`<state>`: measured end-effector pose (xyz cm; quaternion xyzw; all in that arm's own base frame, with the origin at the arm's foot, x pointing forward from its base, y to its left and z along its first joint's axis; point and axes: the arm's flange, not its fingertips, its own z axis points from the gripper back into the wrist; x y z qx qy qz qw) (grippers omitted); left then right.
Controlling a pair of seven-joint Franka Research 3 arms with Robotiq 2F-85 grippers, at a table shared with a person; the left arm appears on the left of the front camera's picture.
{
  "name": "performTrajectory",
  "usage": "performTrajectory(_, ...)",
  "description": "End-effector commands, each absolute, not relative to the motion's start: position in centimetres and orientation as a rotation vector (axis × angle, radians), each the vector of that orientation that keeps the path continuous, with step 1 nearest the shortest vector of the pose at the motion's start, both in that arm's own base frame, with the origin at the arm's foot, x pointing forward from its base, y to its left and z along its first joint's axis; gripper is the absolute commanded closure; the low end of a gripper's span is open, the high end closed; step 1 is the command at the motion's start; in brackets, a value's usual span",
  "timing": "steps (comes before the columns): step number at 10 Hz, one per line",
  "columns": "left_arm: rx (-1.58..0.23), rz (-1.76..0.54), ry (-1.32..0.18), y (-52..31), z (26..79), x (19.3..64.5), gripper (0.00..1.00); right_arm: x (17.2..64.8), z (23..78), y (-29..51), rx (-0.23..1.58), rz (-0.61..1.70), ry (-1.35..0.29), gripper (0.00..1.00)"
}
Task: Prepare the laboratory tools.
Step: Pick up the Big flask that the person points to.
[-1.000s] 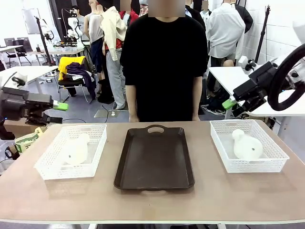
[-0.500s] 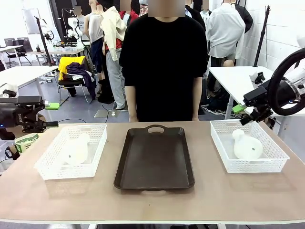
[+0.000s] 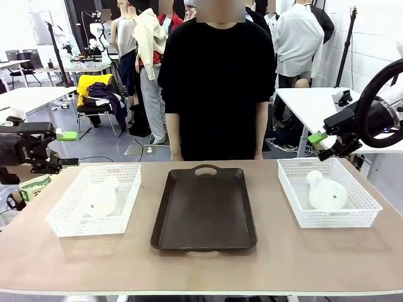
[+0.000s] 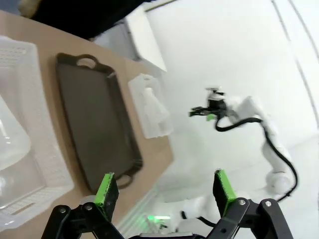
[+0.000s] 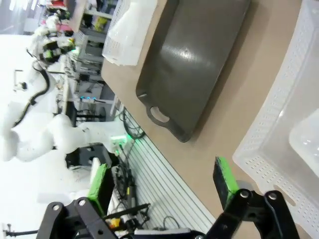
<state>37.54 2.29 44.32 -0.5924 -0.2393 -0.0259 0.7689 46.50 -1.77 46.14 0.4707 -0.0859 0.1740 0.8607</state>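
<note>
Front view has 2 frosted conical flasks lying on their sides: the left flask [image 3: 101, 196] in the left basket [image 3: 82, 228], the right flask [image 3: 326, 192] in the right basket [image 3: 334, 219], either side of the brown tray [image 3: 204, 207] on the bench [image 3: 201, 270]. They look light, smooth and possibly breakable, so the narrow neck seems the best hold. Left jaws and right jaws both stand open, holding nothing. Against 1 second earlier, both arms have drawn outward; the flasks lie unmoved.

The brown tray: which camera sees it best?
The front view: the brown tray lies whole and square-on, both handles showing. The left wrist view shows the tray whole but slanted; the right wrist view shows it with one end cut off.
</note>
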Motion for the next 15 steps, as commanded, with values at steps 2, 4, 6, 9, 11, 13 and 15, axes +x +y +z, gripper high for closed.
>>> performTrajectory(2,-1.552,-0.035,-0.297,6.3,44.4,39.6,0.0,48.5,47.7,-6.5,1.172,0.221,-0.195,0.0)
performTrajectory(4,-1.527,-0.037,-0.23,8.1,43.2,41.0,0.0,49.1,47.1,-8.7,1.256,0.157,-0.195,0.0)
performTrajectory(6,-1.507,-0.015,-0.179,8.1,41.1,42.2,0.0,49.4,45.8,-10.6,1.31,0.103,-0.18,0.0)
performTrajectory(9,-1.582,-0.023,-0.162,7.5,39.9,42.5,0.0,48.5,43.9,-13.4,1.371,0.019,-0.218,0.0)
performTrajectory(11,-1.607,-0.016,-0.164,7.7,40.2,42.2,0.0,48.4,42.5,-15.5,1.405,-0.025,-0.211,0.0)
performTrajectory(13,-1.614,-0.007,-0.165,7.7,40.4,41.8,0.0,48.5,42.7,-15.6,1.41,-0.016,-0.204,0.0)
performTrajectory(15,-1.646,-0.01,-0.142,7.5,40.8,41.4,0.0,48.7,43.0,-14.8,1.421,0.02,-0.17,0.0)
